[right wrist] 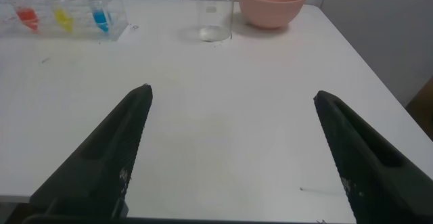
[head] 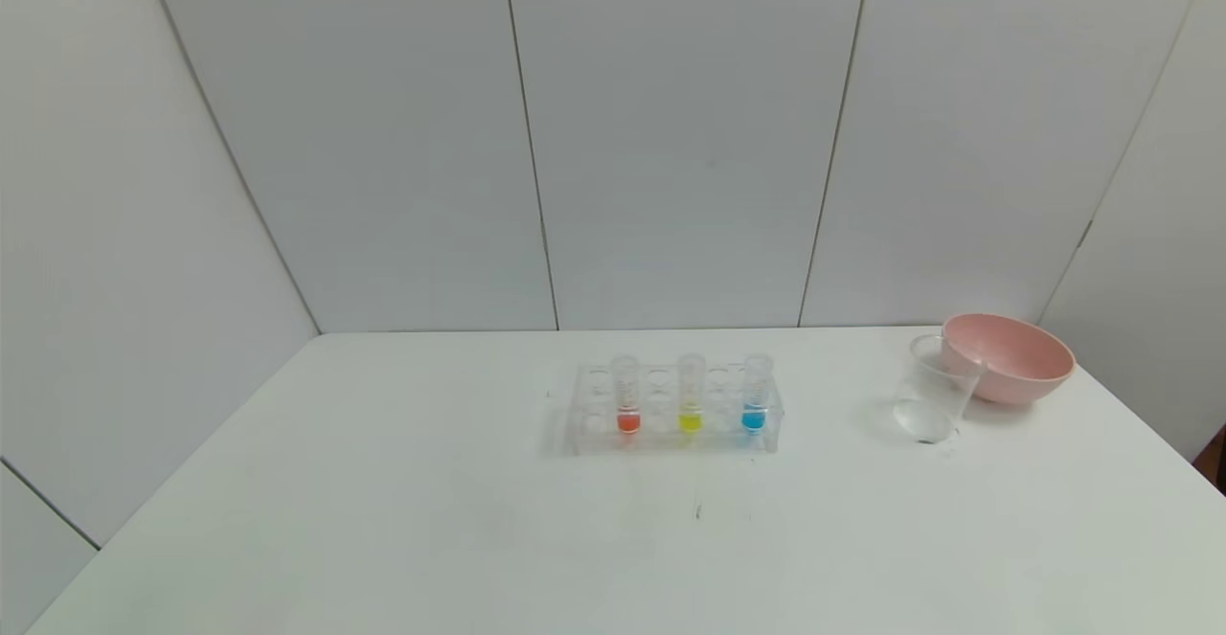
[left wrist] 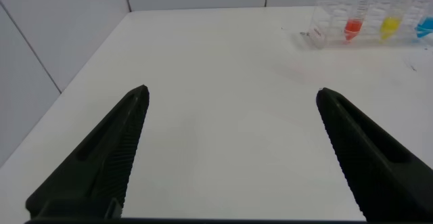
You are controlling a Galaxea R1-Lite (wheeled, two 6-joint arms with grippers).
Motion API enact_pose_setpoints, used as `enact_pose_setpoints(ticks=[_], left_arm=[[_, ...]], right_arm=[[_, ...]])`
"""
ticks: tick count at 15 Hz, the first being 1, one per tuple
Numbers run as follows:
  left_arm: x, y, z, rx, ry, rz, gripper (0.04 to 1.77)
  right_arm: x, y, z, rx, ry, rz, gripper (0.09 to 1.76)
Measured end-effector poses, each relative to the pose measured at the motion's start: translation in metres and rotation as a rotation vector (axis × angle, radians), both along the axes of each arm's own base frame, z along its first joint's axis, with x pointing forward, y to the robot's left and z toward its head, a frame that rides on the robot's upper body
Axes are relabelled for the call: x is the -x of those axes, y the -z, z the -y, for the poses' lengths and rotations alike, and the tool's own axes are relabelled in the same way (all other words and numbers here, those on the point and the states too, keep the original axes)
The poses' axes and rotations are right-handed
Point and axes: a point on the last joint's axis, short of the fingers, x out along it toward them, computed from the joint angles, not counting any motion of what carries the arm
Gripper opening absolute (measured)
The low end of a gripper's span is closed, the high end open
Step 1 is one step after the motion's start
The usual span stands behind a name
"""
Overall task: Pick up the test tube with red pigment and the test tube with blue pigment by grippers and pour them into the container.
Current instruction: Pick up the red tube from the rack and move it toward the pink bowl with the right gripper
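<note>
Both grippers hang wide open and empty above the white desk [head: 383,520]: the left gripper [left wrist: 230,149] over the desk's left part, the right gripper [right wrist: 233,149] over its right part, each well short of the glassware and neither visible from the head camera. On each, the two black fingers stand spread far apart with bare desk showing between them.

A pink bowl [head: 1008,357] sits near the desk's far right corner, close to the white panelled wall [head: 670,137]. A clear plastic rack [head: 674,411] stands at the middle of the desk, side-on to the robot, with three tubes upright in it. Just in front of and to the left of the bowl stands the container [head: 933,390], a clear beaker that overlaps the bowl's rim in the head view; whether the two touch cannot be told.

In the rack, the test tube with red pigment [head: 626,396] takes the left place, a yellow-liquid tube [head: 691,394] the middle, and the test tube with blue pigment [head: 756,394] the right place, nearest the container. A small dark mark [head: 698,511] shows on the desk in front of the rack.
</note>
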Motion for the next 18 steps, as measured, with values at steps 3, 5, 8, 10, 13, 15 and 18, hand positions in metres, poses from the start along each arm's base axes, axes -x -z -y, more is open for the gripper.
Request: enact_pose_setpoints(ticks=[3, 5, 8, 10, 13, 15, 18], left_arm=[[0.0, -0.0001, 0.0, 0.0, 0.0, 0.001, 1.76], [0.0, 0.0, 0.0, 0.0, 0.0, 0.0, 1.76], [0.0, 0.0, 0.0, 0.0, 0.0, 0.0, 1.76], [0.0, 0.0, 0.0, 0.0, 0.0, 0.0, 1.76], [0.0, 0.0, 0.0, 0.0, 0.0, 0.0, 1.76], [0.0, 0.0, 0.0, 0.0, 0.0, 0.0, 1.76], [0.0, 0.0, 0.0, 0.0, 0.0, 0.0, 1.76]], right_arm=[[0.0, 0.0, 0.0, 0.0, 0.0, 0.0, 1.71], [0.0, 0.0, 0.0, 0.0, 0.0, 0.0, 1.71], [0.0, 0.0, 0.0, 0.0, 0.0, 0.0, 1.71], [0.0, 0.0, 0.0, 0.0, 0.0, 0.0, 1.71], [0.0, 0.0, 0.0, 0.0, 0.0, 0.0, 1.71], [0.0, 0.0, 0.0, 0.0, 0.0, 0.0, 1.71], [0.0, 0.0, 0.0, 0.0, 0.0, 0.0, 1.71]])
